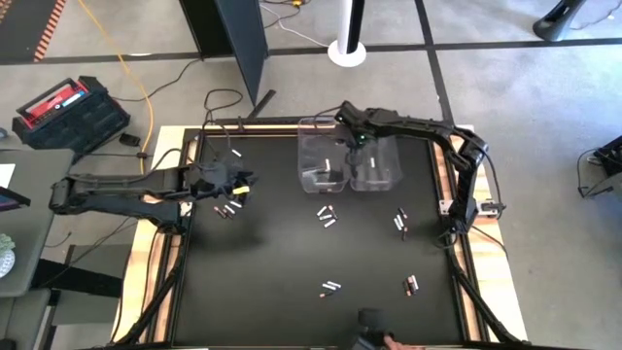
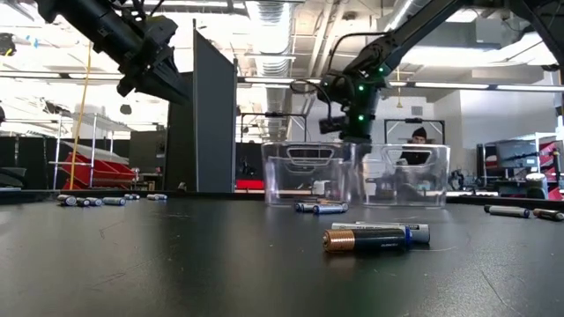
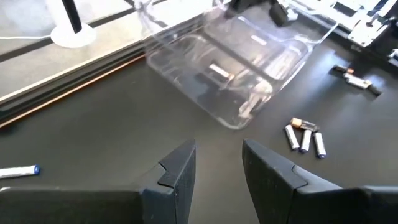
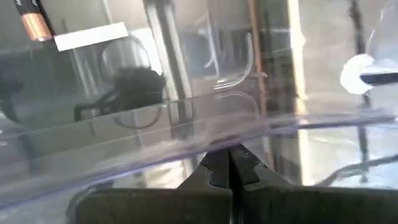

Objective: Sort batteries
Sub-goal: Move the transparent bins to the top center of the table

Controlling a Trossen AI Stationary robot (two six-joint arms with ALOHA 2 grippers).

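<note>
Batteries lie scattered on the black table: a group mid-table (image 1: 327,216), a group to its right (image 1: 400,222), two groups near the front (image 1: 331,288) (image 1: 411,284), and some by the left arm (image 1: 228,209). Two clear bins (image 1: 326,160) (image 1: 377,160) stand at the far middle; a white battery (image 3: 221,71) lies in the left one. My left gripper (image 3: 217,168) hangs open above the table left of the bins, nothing between its fingers. My right gripper (image 4: 229,165) is shut and empty, pointing steeply down where the two bins meet. My right gripper's shut fingertips (image 4: 214,163) stand right at the clear rim (image 4: 186,146) of a bin, coming from above. I cannot tell whether they touch it. It holds nothing.
A raised wooden frame (image 1: 165,233) borders the black table. In the low view a copper-ended battery (image 2: 374,238) lies close to the camera, with others at the far left (image 2: 88,201) and right (image 2: 520,211). Open table lies between the bins and the front edge.
</note>
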